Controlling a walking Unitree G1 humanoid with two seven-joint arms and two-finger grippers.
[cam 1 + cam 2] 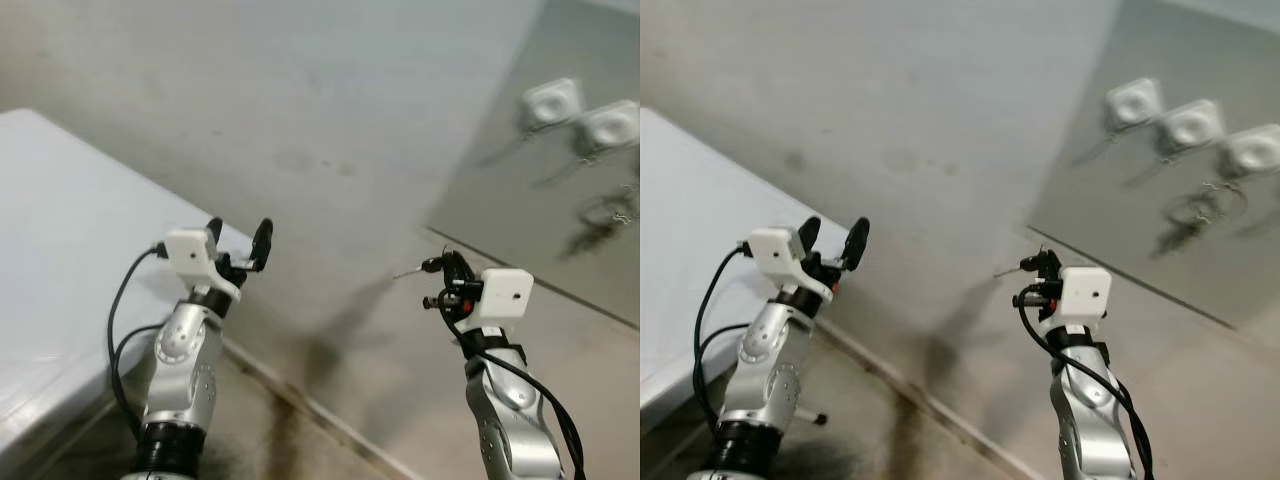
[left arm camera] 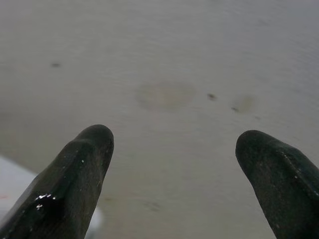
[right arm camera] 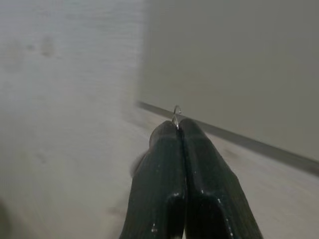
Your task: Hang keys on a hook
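Note:
Three white round hooks (image 1: pixel 1190 125) sit on a grey panel (image 1: pixel 1110 210) at the upper right. A key ring (image 1: pixel 1205 205) hangs under the right-hand hook and casts a shadow. My right gripper (image 1: pixel 432 266) is raised below and left of the panel, apart from it. It is shut on a thin silver key (image 1: pixel 405 272), and a small metal tip (image 3: pixel 176 110) pokes out between its fingertips (image 3: pixel 167 134). My left gripper (image 1: pixel 240 235) is held up open and empty, facing the bare wall (image 2: pixel 164 94).
A white tabletop (image 1: pixel 60 250) fills the left side, its corner just beside my left arm. A dark seam (image 1: pixel 300 400) runs along the foot of the beige wall (image 1: pixel 300 100). The panel's lower edge (image 3: pixel 224 134) lies just beyond my right fingertips.

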